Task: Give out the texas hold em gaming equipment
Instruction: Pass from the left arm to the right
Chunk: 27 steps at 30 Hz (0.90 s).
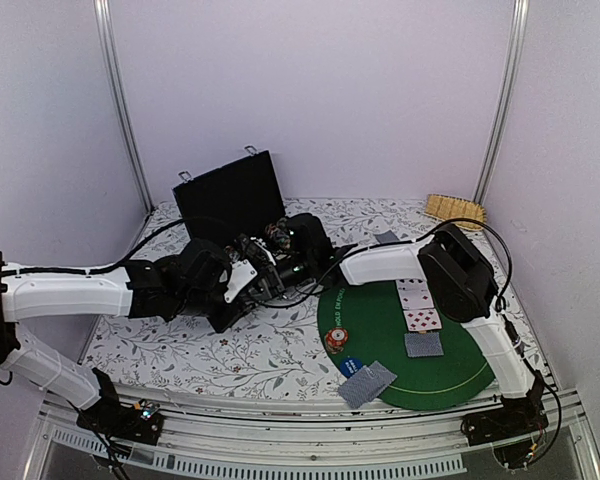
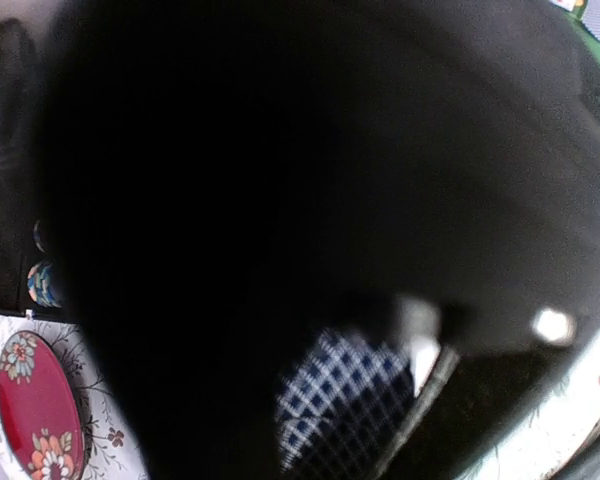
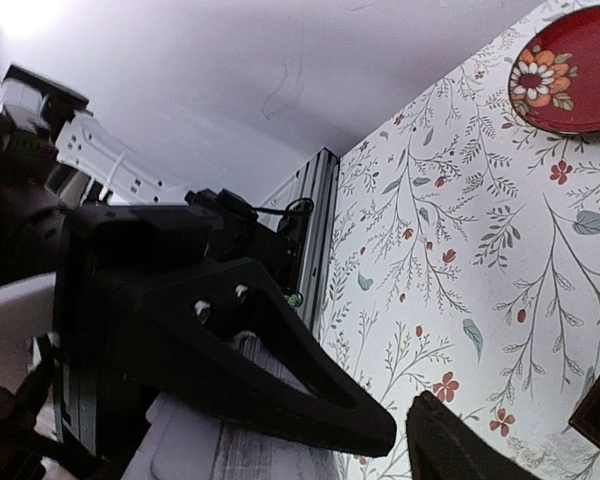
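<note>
Right tool [image 3: 402, 425] of mine stands released beside the black case [image 1: 230, 200]; whether my left tool [image 1: 248, 277] grasps anything, I cannot tell.

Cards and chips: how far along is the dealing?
Done: cards and a chip lie on the mat. In hand: left pincer and right pincer meet by the case, a checked card at them. To do: chips at the case.
</note>
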### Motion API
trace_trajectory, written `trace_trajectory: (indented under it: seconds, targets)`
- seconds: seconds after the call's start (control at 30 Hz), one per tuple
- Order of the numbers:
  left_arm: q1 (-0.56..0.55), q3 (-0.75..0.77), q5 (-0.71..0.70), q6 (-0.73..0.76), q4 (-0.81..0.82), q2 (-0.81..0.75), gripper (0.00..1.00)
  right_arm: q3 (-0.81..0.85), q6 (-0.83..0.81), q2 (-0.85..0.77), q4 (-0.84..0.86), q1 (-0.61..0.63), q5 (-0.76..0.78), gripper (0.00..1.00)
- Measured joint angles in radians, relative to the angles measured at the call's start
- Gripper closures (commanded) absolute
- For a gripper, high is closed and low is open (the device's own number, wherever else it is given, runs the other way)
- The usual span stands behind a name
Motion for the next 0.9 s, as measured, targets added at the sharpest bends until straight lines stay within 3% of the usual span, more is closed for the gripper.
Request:
trace_trajectory:
  seconds: [0.1,0.27,0.43,0.53,0.73,0.9]
  targets:
    - [0.0,0.0,-0.003,0.005,-0.007,0.001,0.67,0.002,-0.01,-0.002,-0.027,0.001,0.005,0.64]
    - [-0.002,0.0,0.013,-0.005,-0.008,0.001,0.67,-0.006,-0.098,-0.014,-0.087,-0.006,0.025,0.84]
    - [-0.008,0.001,0.033,-0.003,0.026,0.001,0.67,-0.06,-0.148,-0.077,-0.137,-0.02,0.05,0.96]
    - [-0.011,0.005,0.039,-0.002,0.043,0.001,0.65,-0.078,-0.162,-0.102,-0.158,-0.026,0.06,0.98]
    - [-0.014,0.005,0.059,-0.006,0.053,0.007,0.51,-0.097,-0.159,-0.107,-0.142,-0.031,0.047,0.98]
    - [-0.017,0.006,0.085,-0.007,0.069,0.008,0.5,-0.13,-0.145,-0.119,-0.103,-0.037,0.025,0.98]
